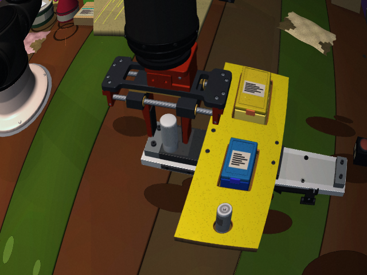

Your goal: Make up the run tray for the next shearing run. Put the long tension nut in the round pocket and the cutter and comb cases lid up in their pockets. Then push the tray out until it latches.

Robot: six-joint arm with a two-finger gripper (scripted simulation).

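The yellow run tray (237, 159) lies across a grey slide rail (308, 174). A grey knurled tension nut (223, 217) stands in the round pocket at the tray's near end. The blue case (238, 163) sits lid up in the middle pocket. The yellow case (253, 94) sits lid up in the far pocket. My gripper (169, 130) is at the left end of the rail, beside the tray's left edge. It is open and holds nothing. A white knurled cylinder (169, 133) stands upright on the rail's dark end block, between my red fingers as seen from here.
The rail's right end carries a grey stop block (341, 173), with a black box with a red button (361, 148) beyond it. The arm's white base (20, 97) stands at the left. A crumpled rag (308, 31) lies far right, and clutter lines the far left.
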